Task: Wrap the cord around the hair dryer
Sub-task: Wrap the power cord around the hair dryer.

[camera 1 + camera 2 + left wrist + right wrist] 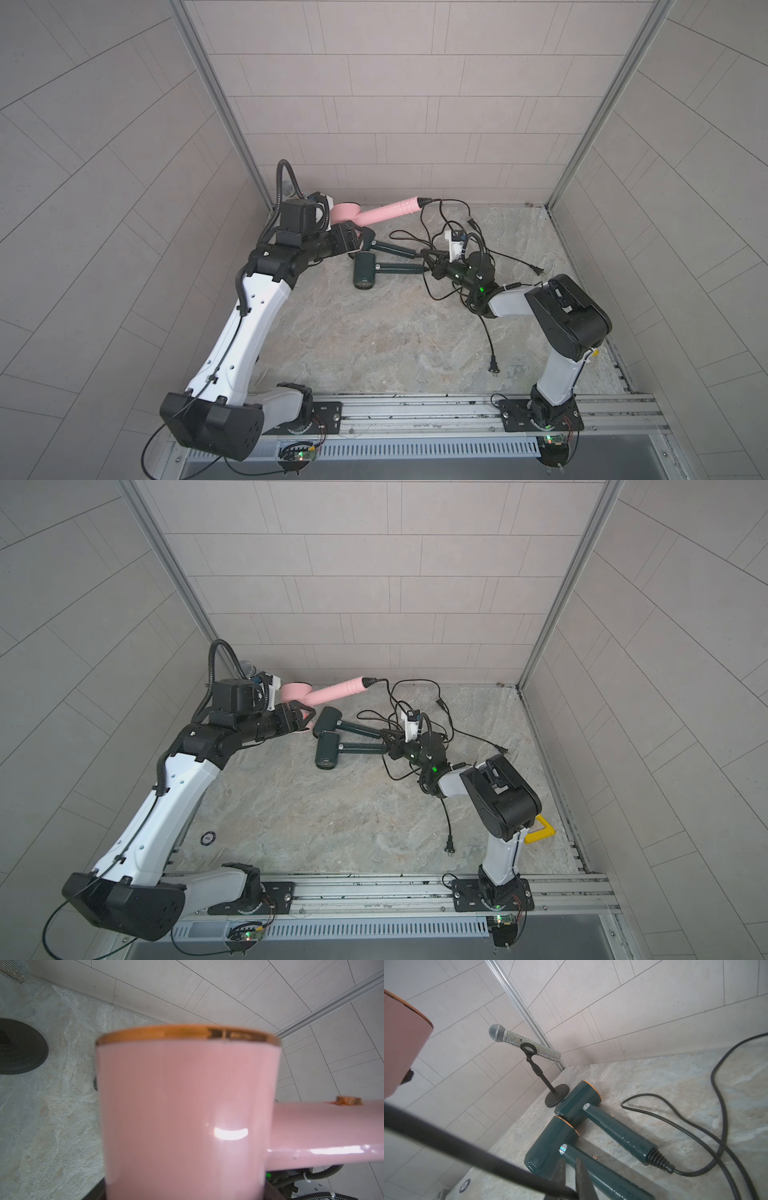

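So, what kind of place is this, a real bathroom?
Probably a staged robot test cell styled as a bathroom, not a real one: tile-pattern wall panels held in aluminium framing, a stone-look table, and a pink hair dryer.

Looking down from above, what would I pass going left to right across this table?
Sparkly microphone → pink hair dryer → black plug near the front → black plug farthest right. The two green hair dryers overlap the pink one, so they're left out.

pink hair dryer | raised, rear left | black cord | held in the right gripper, unwrapped
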Robot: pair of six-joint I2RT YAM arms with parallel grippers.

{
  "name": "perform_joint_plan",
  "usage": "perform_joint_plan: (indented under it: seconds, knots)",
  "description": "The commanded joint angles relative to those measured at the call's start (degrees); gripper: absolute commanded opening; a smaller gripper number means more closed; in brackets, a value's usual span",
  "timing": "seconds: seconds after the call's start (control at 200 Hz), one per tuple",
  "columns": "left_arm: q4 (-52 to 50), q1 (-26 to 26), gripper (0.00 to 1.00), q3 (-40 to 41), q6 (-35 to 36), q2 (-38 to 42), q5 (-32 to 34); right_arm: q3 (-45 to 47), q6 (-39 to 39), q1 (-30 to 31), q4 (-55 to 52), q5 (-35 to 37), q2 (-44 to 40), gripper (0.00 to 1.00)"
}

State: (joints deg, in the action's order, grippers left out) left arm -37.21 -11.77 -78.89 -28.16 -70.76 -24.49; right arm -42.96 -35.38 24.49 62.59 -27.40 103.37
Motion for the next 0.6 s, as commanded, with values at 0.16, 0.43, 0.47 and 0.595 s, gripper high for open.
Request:
perform_joint_plan:
  seconds: [0.16,0.43,0.47,0.595]
  knots:
    - [6.1,0.6,0.0,0.3,1.1,-3.1,12.6,-3.4,14.9,2.7,-41.7,9.6,-12.7,0.0]
    - [14.5,3.7,0.0,-2.7,1.4,-12.9,34.6,-11.5,25.8,8.8,-84.9,35.1,-23.2,0.0]
    - [15.4,3.7,0.0,-3.6,2.3,-14.3,37.5,-12.1,28.1,10.3,-87.1,36.6,-24.8,0.0]
    - [16.9,2.7,0.0,-7.1,8.9,-18.9,42.7,-16.1,37.4,16.8,-94.1,41.3,-28.3,0.0]
